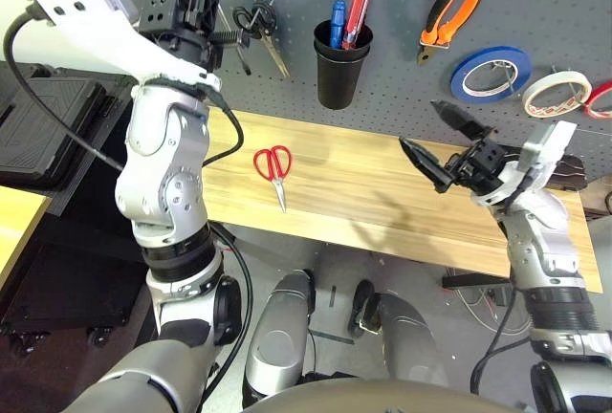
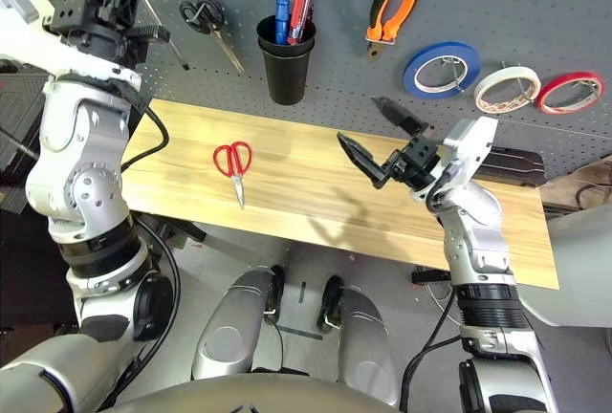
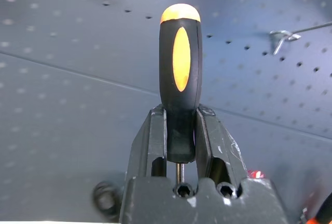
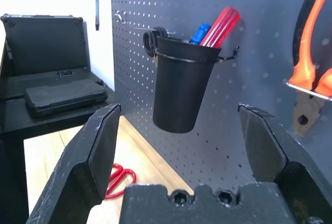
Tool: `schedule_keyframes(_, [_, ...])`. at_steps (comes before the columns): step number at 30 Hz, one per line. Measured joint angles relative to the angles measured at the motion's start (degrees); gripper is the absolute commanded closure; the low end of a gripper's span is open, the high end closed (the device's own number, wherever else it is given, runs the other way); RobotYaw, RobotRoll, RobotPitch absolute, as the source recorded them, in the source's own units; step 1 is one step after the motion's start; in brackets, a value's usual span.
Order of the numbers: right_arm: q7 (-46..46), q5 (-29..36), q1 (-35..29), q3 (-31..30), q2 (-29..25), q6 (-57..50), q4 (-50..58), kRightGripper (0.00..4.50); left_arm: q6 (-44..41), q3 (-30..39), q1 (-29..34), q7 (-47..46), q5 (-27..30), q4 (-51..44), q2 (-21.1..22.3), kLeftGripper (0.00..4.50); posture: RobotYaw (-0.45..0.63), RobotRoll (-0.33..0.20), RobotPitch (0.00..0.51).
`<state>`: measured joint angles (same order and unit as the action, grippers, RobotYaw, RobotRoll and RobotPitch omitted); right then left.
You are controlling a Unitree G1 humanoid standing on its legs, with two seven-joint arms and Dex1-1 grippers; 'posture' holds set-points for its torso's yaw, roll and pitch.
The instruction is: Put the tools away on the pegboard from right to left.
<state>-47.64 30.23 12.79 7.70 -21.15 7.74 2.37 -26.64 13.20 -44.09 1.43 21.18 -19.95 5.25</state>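
against the grey pegboard [image 1: 402,11] our left gripper [image 3: 181,146] pinches the screwdriver [image 3: 180,79] up high, right gripper [image 4: 181,146] spread empty over the table [image 1: 382,193], so next we seat it, then fetch the red-handled scissors [image 1: 274,169].

Even, bright light with soft shadows on the table [image 1: 382,193] (left wrist background blurred)

A workshop: tool-hung pegboard [image 1: 402,11] above a wooden workbench [image 1: 363,193].
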Motion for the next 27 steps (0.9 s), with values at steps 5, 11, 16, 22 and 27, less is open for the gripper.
schedule_keyframes(5, [1.6, 0.1, -0.1, 0.6, -0.8, -1.6, 0.6, 0.00, 2.6, -2.0, -5.0, -0.9, -0.2, 4.4, -2.3, 3.90, 0.15, 0.000, 0.147])
schedule_keyframes(11, [2.4, 0.1, -0.5, 1.6, -1.1, -2.0, 0.8, 0.00, 6.2, -2.2, -7.8, -0.9, -0.2, 10.2, -3.5, 3.90, 0.14, 0.000, 0.149])
schedule_keyframes(16, [2.9, -0.1, -0.6, 1.9, -1.1, -2.2, 0.8, 0.00, 11.2, -2.8, -9.1, -0.6, -1.2, 16.2, -4.6, 3.90, 0.14, 0.000, 0.152])
schedule_keyframes(22, [3.6, -0.5, 0.0, 1.9, -1.1, -2.2, 0.8, 0.00, 18.3, -3.0, -10.1, 0.3, -2.9, 26.1, -4.6, 3.90, 0.14, 0.000, 0.157])
schedule_keyframes(27, [3.8, -1.1, 0.4, 1.9, -1.1, -2.2, 0.8, 0.00, 24.1, -3.0, -11.7, 1.3, -3.9, 34.0, -4.5, 3.90, 0.14, 0.000, 0.162])
